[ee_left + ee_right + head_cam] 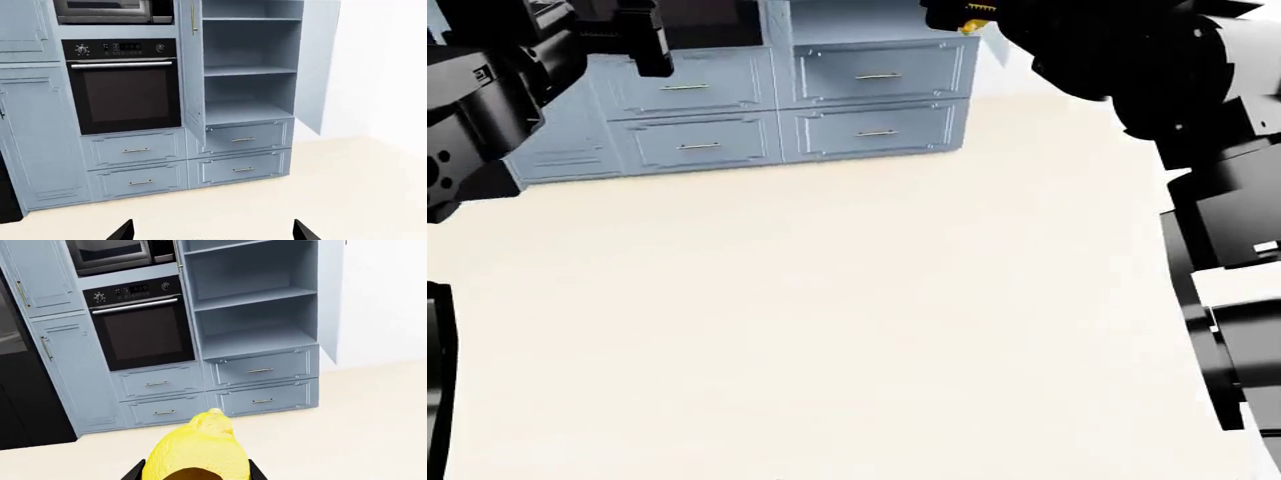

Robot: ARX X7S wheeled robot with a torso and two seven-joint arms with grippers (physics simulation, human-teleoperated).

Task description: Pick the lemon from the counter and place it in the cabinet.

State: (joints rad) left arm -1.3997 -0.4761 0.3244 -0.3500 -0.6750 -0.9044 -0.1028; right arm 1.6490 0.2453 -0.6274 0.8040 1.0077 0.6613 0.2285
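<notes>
The yellow lemon [197,450] fills the gap between the two black fingers of my right gripper [195,471], which is shut on it; in the head view only a yellow sliver of the lemon [974,24] shows under the right arm at the top. Ahead stands the pale blue-grey cabinet [257,340], its door swung open and its shelves bare. My left gripper [212,232] is open, nothing between its fingertips [123,231], and it faces the same open cabinet [248,110]. The cream floor [827,320] spreads below both arms.
A black built-in oven [143,330] with a microwave above it sits left of the open shelves. Drawers with brass handles [260,370] run beneath. The open cabinet door [330,300] juts out at the right. A white wall lies beyond.
</notes>
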